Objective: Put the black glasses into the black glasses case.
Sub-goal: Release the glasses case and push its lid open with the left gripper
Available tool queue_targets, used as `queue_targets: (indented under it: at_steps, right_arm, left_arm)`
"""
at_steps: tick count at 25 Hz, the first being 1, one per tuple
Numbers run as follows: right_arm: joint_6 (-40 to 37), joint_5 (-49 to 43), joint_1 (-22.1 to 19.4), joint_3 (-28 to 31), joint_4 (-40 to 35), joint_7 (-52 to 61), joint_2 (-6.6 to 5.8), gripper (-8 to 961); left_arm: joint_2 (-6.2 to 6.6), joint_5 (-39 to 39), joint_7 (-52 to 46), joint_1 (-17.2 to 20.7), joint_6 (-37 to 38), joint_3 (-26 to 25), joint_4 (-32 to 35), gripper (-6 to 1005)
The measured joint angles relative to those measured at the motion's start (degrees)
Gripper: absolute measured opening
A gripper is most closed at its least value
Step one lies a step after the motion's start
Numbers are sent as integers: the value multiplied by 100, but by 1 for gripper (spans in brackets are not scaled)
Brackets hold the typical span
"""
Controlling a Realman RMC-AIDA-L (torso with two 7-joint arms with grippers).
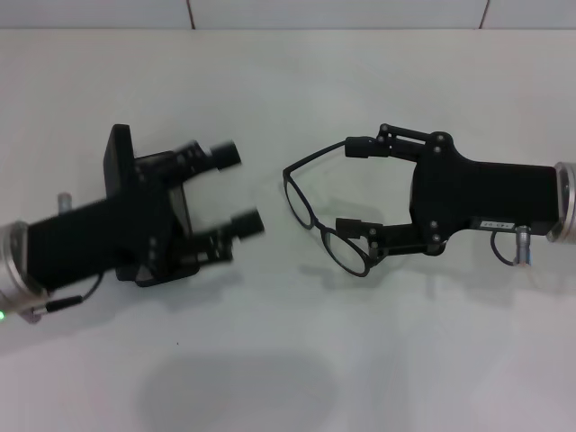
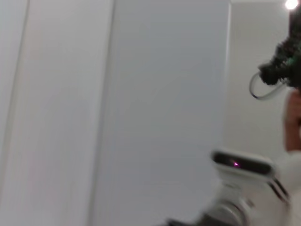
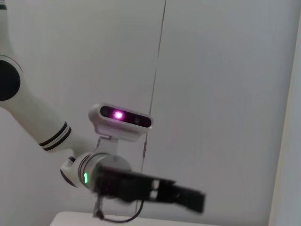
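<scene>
Black thin-framed glasses [image 1: 317,216] lie beneath the open right pincer [image 1: 354,186] on the white tabletop [image 1: 378,360]; the left pincer [image 1: 236,191], spread wide, hovers over the flat black glasses case [image 1: 120,162]. Insertion remains.

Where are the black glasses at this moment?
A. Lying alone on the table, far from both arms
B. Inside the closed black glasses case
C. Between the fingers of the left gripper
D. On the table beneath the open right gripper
D: in the head view the black glasses lie on the table beneath the open right gripper, while the left gripper is open and holds nothing, with the black glasses case under that arm.
</scene>
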Motion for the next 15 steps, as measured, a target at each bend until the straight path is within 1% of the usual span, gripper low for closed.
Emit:
queue_targets:
  at_steps: [2,4,5,6,7,8,9,11,12,13,14,15]
  right_arm:
    - [11,0,-16,0,0,0,-1,838]
    - [17,1,-37,0,0,0,-10,838]
    - [19,3,-44,0,0,0,-16,838]
    - [21,4,-49,0,0,0,-21,838]
    - [21,6,-49,0,0,1,-30,838]
    - [22,6,-54,0,0,1,-36,838]
    - [23,7,-61,3,0,2,-43,838]
    - [27,7,-77,57,17,1,-49,838]
    - [29,7,-83,94,29,1,-51,838]
    - [30,6,-94,122,39,1,-52,838]
    - [31,6,-111,156,44,1,-55,838]
    - [32,5,-127,178,43,1,-57,838]
  left_arm:
    - [-8,-27,-587,-7,-139,-454,131,866]
    - [61,45,-1285,-37,-349,-778,397,866]
    - [136,112,-1863,-64,-549,-906,616,865]
    - [240,262,-2589,-86,-837,-972,905,865]
    - [310,493,-3275,-101,-1105,-985,1224,865]
    - [355,723,-3826,-106,-1313,-998,1512,864]
    - [374,1151,-4489,-86,-1539,-1009,1987,864]
    - [331,1816,-5285,-4,-1703,-1088,2732,863]
    - [277,2248,-5732,45,-1766,-1157,3211,863]
    - [277,2248,-5732,45,-1766,-1157,3211,862]
    - [89,3391,-6763,131,-1837,-1315,4360,862]
    - [25,3701,-6995,142,-1840,-1337,4671,862]
